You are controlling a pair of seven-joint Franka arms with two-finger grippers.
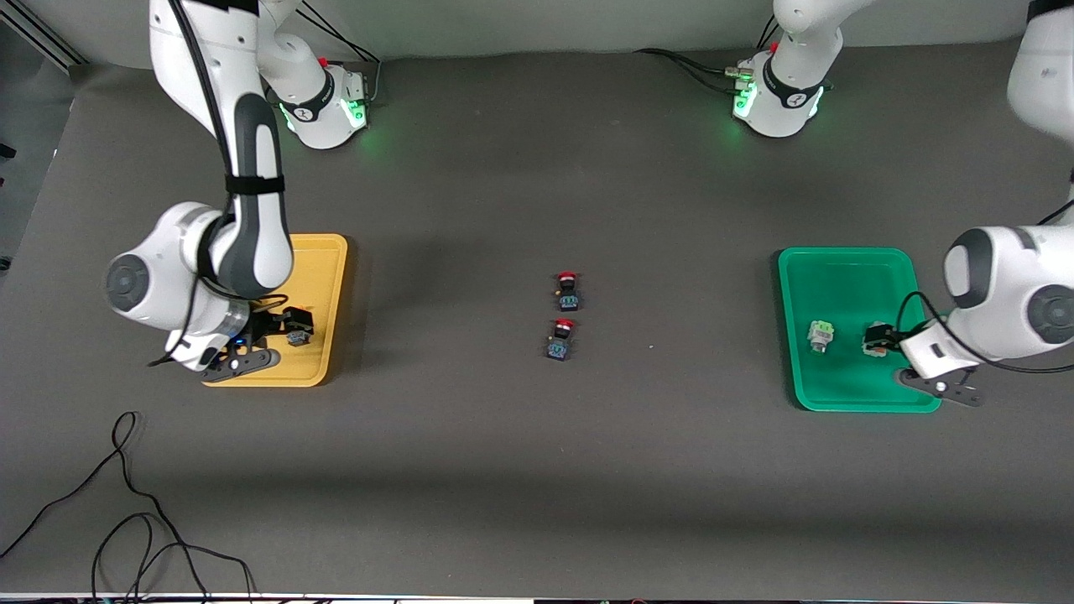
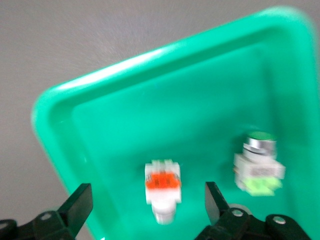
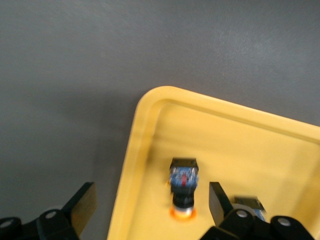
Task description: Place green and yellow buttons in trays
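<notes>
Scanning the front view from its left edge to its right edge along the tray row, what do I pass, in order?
Right gripper, open over the yellow tray → two red-capped switches mid-table, in line → green tray → green-block button lying in it → left gripper, open over the green tray.

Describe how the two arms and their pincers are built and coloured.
Both arms are glossy white with dark grey joint bands; their bases glow green. A black strap and black cable run along the right arm. The right pincer and left pincer have black fingers on black bodies with silver screws. A black cable loops by the left arm.
</notes>
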